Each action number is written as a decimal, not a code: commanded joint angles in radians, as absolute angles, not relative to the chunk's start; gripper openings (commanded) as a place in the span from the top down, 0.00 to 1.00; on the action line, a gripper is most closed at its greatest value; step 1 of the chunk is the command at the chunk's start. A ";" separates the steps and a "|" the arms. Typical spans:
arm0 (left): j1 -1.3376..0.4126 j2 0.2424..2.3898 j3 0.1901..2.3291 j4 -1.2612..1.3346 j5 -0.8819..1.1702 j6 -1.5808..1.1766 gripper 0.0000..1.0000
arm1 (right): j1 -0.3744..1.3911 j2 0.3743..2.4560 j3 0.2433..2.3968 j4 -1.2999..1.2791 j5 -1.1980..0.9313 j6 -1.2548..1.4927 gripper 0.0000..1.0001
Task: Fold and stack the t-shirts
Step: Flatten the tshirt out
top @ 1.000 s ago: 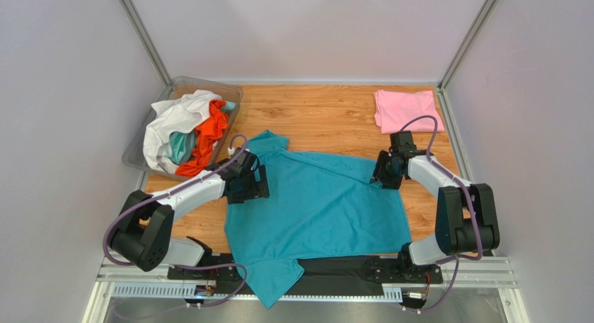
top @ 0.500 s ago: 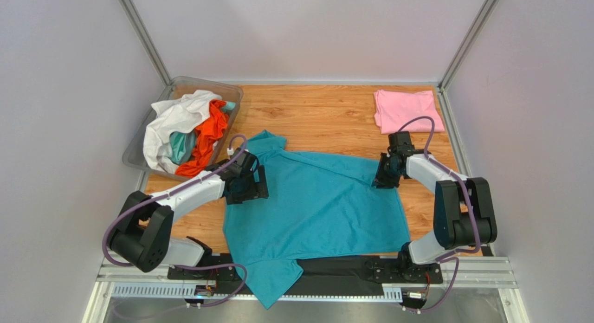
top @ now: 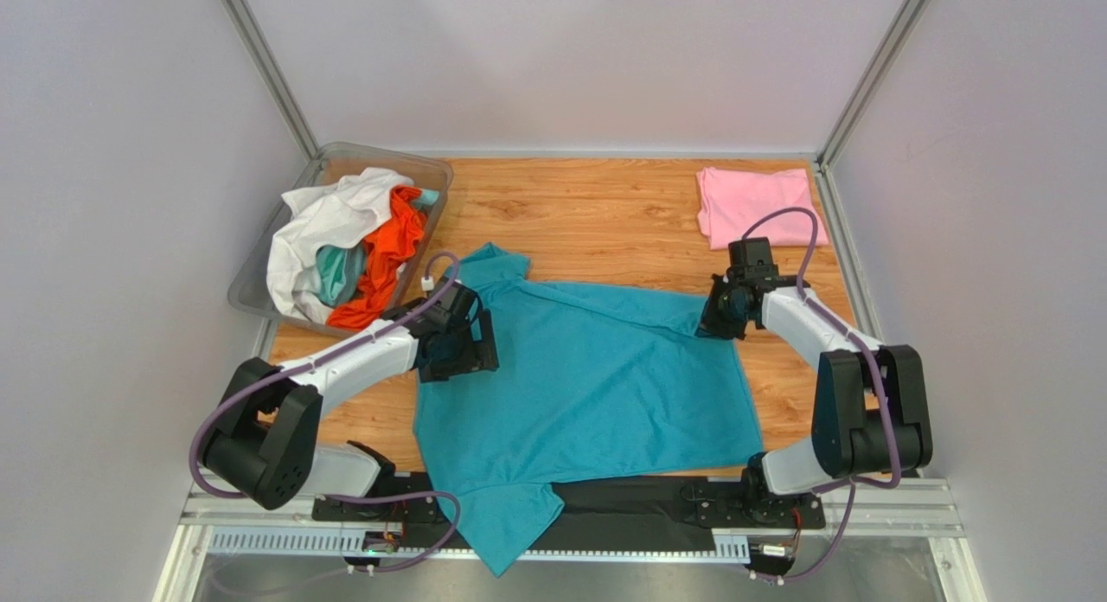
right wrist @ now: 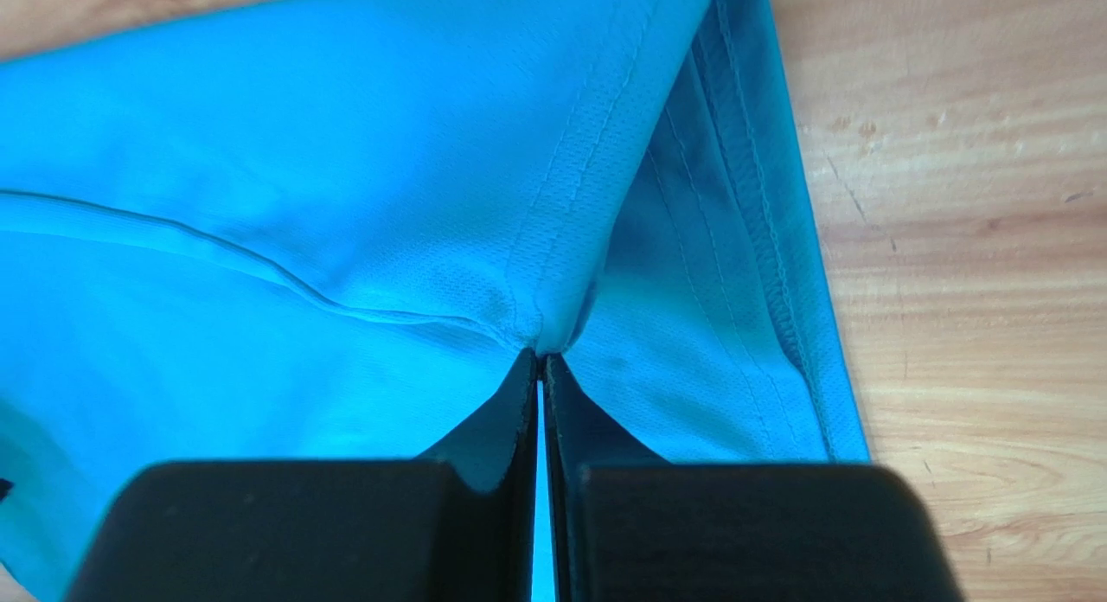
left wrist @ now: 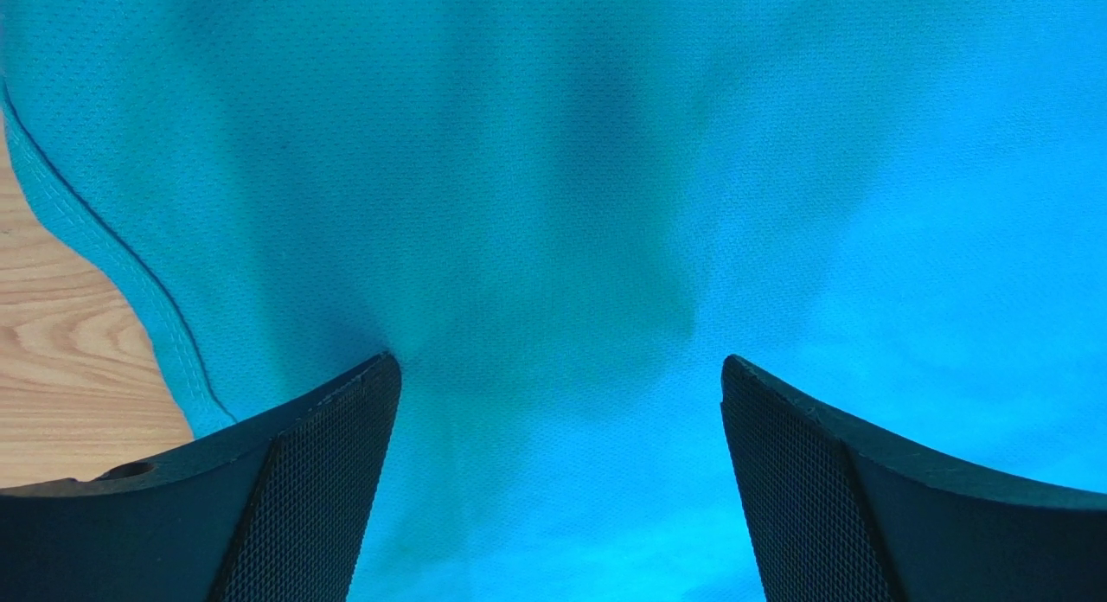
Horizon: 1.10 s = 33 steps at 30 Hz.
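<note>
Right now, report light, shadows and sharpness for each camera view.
Top external: even, soft light, sharp throughout, the teal t-shirt a muted teal. Left wrist: dark shadow patch on the fabric mid-frame, weave crisp, colour far brighter blue. Right wrist: shade under the pinched fold, table grain sharp.

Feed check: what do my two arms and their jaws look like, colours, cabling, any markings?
The left arm and right arm both have white link shells with chunky black joint housings. A purple cable loops outside each. The jaws are matte black; the left pair shows a fine dotted grip texture. No markings are visible.
</note>
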<state>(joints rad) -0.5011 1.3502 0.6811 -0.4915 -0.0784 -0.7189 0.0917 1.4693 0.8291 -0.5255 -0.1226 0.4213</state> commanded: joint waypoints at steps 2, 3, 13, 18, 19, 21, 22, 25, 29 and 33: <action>-0.497 1.331 0.670 -0.514 -0.098 -0.712 0.00 | 0.087 1.436 0.916 -0.476 -0.132 0.426 1.00; -0.497 1.331 0.672 -0.514 -0.098 -0.710 0.00 | 0.089 1.440 0.928 -0.472 -0.132 0.429 1.00; -0.497 1.316 0.673 -0.514 -0.117 -0.687 0.00 | 0.063 1.650 1.205 -0.454 -0.087 0.584 1.00; -0.497 1.305 0.673 -0.517 -0.120 -0.675 0.00 | 0.045 1.827 1.380 -0.459 -0.031 0.617 1.00; -0.497 1.298 0.673 -0.517 -0.117 -0.672 0.00 | 0.043 1.850 1.405 -0.460 -0.015 0.621 1.00; -0.497 1.284 0.667 -0.517 -0.117 -0.670 0.00 | 0.029 1.911 1.479 -0.460 -0.006 0.618 0.99; -0.497 1.281 0.666 -0.515 -0.115 -0.667 0.00 | 0.026 1.930 1.500 -0.462 -0.018 0.608 0.96; -0.497 1.264 0.661 -0.514 -0.104 -0.661 0.00 | 0.025 1.971 1.597 -0.489 -0.112 0.531 0.69; -0.497 1.241 0.672 -0.511 -0.084 -0.644 0.00 | 0.026 1.932 1.643 -0.535 -0.208 0.425 0.45; -0.497 1.223 0.744 -0.508 -0.077 -0.641 0.00 | 0.032 1.824 1.521 -0.563 -0.259 0.394 0.00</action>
<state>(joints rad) -0.5007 1.2556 0.6708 -0.5159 -0.0933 -0.6643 0.0250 1.9377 1.5768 -0.5228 -0.1822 0.4610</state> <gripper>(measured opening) 0.995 0.957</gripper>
